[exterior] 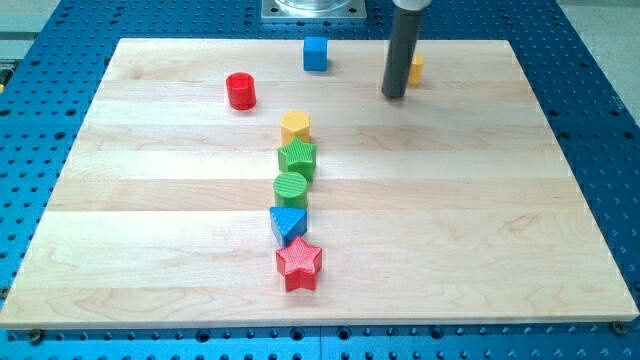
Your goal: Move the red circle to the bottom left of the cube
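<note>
- The step in hand looks like the approach: the arm's tip (394, 96) rests on the wooden board (500, 220) at the far side, right of centre, well apart from the red circle (240, 90) and not touching it.
- The arm has no pincer at all, only the straight dark rod, so there is nothing to stand apart or clamp together.
- The red circle sits far and to the left, a short ribbed cylinder standing upright, bright red, with bare board around it.
- The blue cube (316, 53) lies farther still and to the circle's right, near the far edge; the circle already lies roughly to the cube's near left, yet apart from it.
- The next move, by judgement, calls for bringing the tip round to the circle's left and nudging it right, closer to the cube's near-left corner, without striking the cube.
- A yellow block (416, 69) is half hidden just behind the rod.
- A column of blocks runs down the middle: a yellow block (295, 127), a green block (297, 157), a green cylinder (291, 187), a blue triangle (289, 224) and a red star (298, 263); none lies in the likely path.
</note>
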